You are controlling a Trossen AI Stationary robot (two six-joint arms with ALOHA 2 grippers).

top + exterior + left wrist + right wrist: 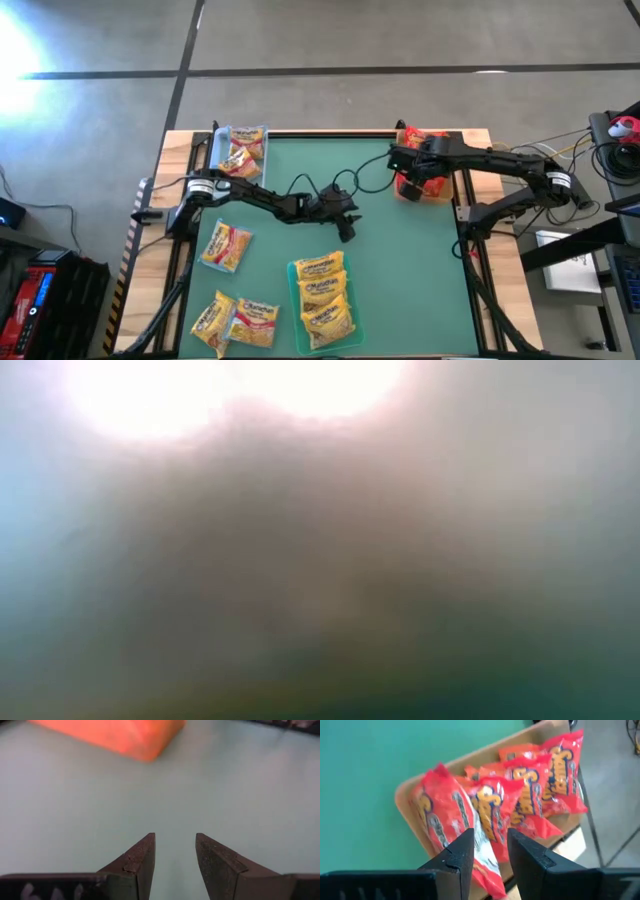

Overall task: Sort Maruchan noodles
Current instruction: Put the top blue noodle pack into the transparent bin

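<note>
Red noodle packets (520,795) | in tan tray (407,800), just beyond right gripper (490,847) | jaws parted, grasping nothing

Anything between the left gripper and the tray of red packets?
Bare green mat only, in the high view: left gripper mid-table, tray of red packets at the far right edge.

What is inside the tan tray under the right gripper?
The tan tray holds several red noodle packets, standing in an overlapping row. The right gripper is over the nearest packet. The tray floor and anything beneath the packets are covered.
</note>
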